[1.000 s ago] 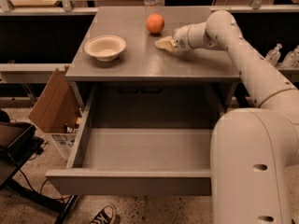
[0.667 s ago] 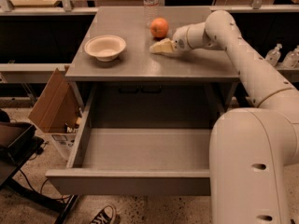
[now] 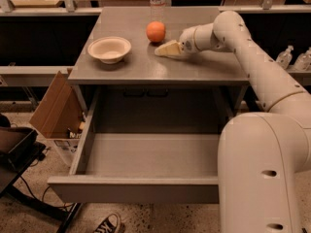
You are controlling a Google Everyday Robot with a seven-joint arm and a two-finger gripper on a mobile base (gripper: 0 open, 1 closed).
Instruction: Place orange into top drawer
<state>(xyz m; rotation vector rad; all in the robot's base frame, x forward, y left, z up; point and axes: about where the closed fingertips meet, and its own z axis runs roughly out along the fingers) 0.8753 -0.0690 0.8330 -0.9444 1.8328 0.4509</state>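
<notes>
The gripper (image 3: 165, 49) is low over the table (image 3: 146, 71), just beside the orange (image 3: 156, 31), holding nothing; I cannot tell how open it is. The step looks like reaching. Next it must close round the orange. The bowl (image 3: 110, 57) left of the orange is empty. So is the open drawer (image 3: 136, 191) below.

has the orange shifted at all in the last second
Yes. The orange has shifted slightly nearer the bowl and the front edge of the table; the pincer sits just in front of it.

The arm (image 3: 257, 169), its hand (image 3: 164, 50) beside the orange (image 3: 156, 31), hides the right end of the top drawer (image 3: 146, 155).
</notes>
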